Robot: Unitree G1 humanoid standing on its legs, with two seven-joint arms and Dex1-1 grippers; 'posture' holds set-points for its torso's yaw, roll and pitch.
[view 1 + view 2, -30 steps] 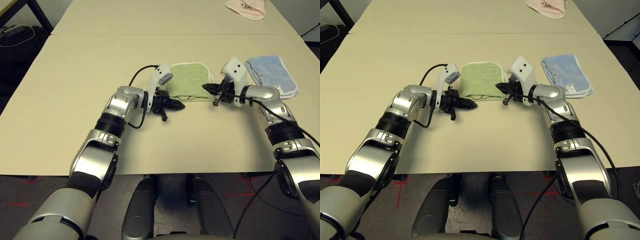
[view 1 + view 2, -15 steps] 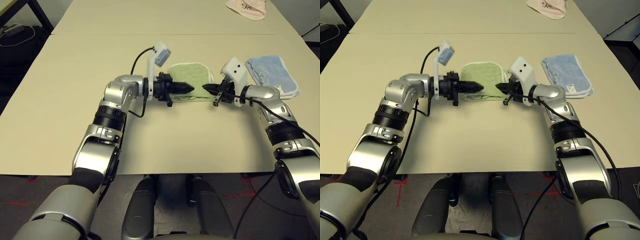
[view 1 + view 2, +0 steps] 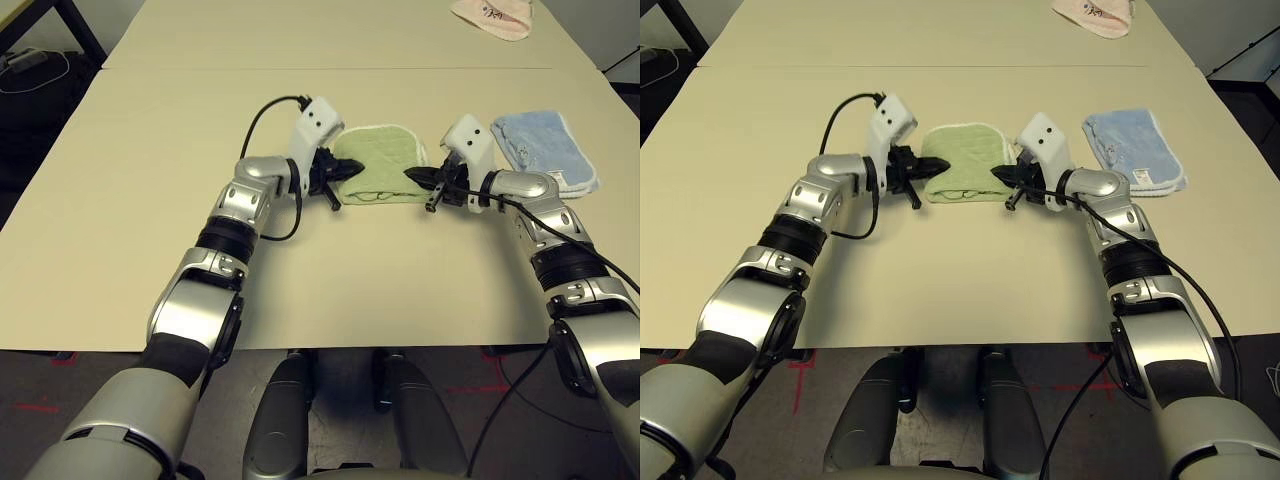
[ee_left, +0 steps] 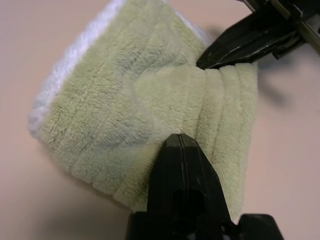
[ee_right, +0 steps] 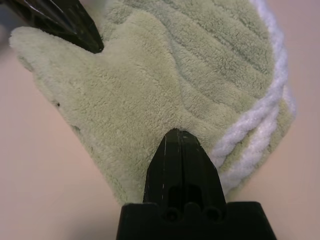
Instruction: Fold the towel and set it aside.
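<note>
Left hand: the left hand [image 3: 335, 172] is clenched, fingers pressed together, its tip against the towel's left edge.
Right hand: the right hand [image 3: 416, 176] is likewise clenched tight, its tip at the towel's right edge; whether either pinches cloth cannot be told.
Towel: the towel [image 3: 382, 162], light green with white edging, lies folded on the table [image 3: 150, 190] between the two hands.
Blue towel: a folded blue towel [image 3: 545, 148] lies just right of the towel.
Pink cloth: a pink cloth [image 3: 492, 17] lies well beyond the towel, at the far edge.

No readable text or labels.
</note>
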